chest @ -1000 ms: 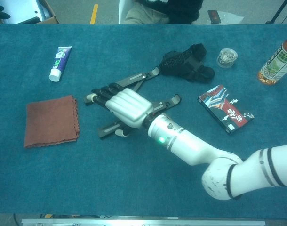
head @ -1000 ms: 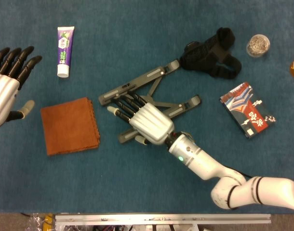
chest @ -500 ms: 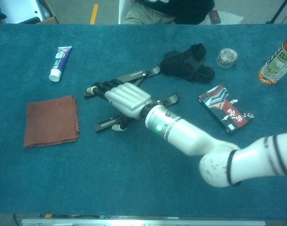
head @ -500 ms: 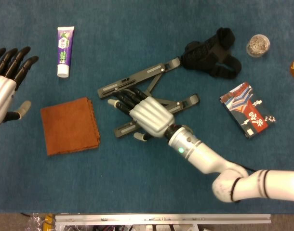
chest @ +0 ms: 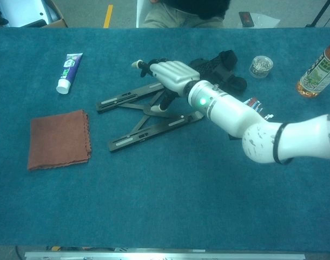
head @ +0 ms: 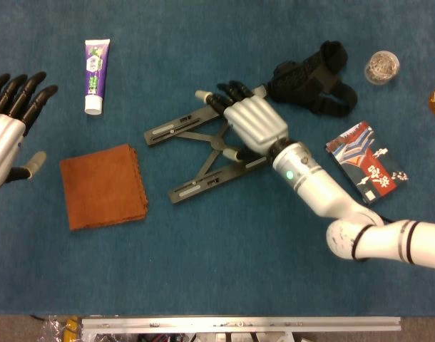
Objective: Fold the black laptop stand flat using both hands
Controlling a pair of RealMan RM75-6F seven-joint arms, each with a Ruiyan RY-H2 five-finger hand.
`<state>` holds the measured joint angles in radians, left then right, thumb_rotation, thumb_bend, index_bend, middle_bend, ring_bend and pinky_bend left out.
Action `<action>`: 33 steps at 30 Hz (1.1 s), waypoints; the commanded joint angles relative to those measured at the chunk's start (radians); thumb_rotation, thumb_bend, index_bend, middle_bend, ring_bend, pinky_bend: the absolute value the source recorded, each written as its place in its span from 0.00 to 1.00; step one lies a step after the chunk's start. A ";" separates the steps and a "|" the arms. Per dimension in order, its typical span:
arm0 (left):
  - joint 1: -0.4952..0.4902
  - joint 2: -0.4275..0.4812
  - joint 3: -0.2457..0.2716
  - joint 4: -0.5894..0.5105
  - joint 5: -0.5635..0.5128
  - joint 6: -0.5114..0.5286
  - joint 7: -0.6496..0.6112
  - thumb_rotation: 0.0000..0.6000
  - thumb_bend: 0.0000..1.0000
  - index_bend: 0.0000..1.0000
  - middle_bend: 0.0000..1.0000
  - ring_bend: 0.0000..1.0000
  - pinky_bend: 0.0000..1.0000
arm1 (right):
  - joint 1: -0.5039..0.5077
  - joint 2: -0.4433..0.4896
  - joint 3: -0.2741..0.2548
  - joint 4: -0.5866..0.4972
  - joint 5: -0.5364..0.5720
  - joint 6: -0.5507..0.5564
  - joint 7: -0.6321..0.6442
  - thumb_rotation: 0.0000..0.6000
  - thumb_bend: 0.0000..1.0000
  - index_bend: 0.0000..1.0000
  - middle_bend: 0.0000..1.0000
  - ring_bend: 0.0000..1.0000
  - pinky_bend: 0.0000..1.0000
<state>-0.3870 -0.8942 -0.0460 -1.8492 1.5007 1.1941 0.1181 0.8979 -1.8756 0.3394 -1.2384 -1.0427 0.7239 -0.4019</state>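
The black laptop stand (head: 203, 184) lies on the blue table at centre, its two long bars joined by crossed links and spread apart, nearly parallel; in the chest view the stand (chest: 149, 131) looks low. My right hand (head: 252, 125) lies over the far right end of the upper bar, fingers stretched toward the left, thumb beside the cross link. In the chest view this right hand (chest: 170, 73) hides that bar end. Whether it grips the bar is hidden. My left hand (head: 7, 135) hovers at the far left edge, fingers spread, holding nothing.
A brown cloth (head: 103, 185) lies left of the stand, and a toothpaste tube (head: 95, 65) lies behind it. A black fabric brace (head: 314, 82) sits just behind my right hand. A card box (head: 367, 162), a small jar (head: 381, 66) and a bottle (chest: 316, 67) stand at the right.
My right hand has moved from the stand's near left part up and right to its far end, uncovering the bars. The stand has shifted slightly. The left hand has barely moved.
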 commanded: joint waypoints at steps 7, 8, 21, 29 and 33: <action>0.009 0.013 0.004 0.002 -0.002 0.002 -0.012 1.00 0.28 0.04 0.00 0.00 0.00 | 0.073 -0.039 0.011 0.119 0.107 -0.031 -0.023 1.00 0.21 0.00 0.25 0.00 0.05; 0.009 0.014 0.005 0.002 -0.001 0.002 -0.014 1.00 0.28 0.04 0.00 0.00 0.00 | 0.078 -0.041 0.008 0.128 0.118 -0.036 -0.027 1.00 0.21 0.00 0.25 0.00 0.05; 0.010 0.018 0.003 0.004 0.001 -0.001 -0.022 1.00 0.28 0.03 0.00 0.00 0.00 | 0.139 -0.045 -0.023 0.177 0.245 -0.078 -0.071 1.00 0.21 0.00 0.25 0.00 0.05; 0.006 0.016 0.002 -0.002 0.005 -0.007 -0.018 1.00 0.28 0.03 0.00 0.00 0.00 | 0.152 -0.001 -0.068 0.121 0.322 -0.084 -0.115 1.00 0.21 0.00 0.28 0.00 0.05; 0.005 0.014 0.003 -0.001 0.008 -0.008 -0.017 1.00 0.28 0.03 0.00 0.00 0.00 | 0.140 0.053 -0.099 0.029 0.350 -0.072 -0.125 1.00 0.21 0.00 0.28 0.00 0.05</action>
<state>-0.3822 -0.8801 -0.0432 -1.8499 1.5092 1.1856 0.1014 1.0443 -1.8498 0.2588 -1.1705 -0.7085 0.6456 -0.5192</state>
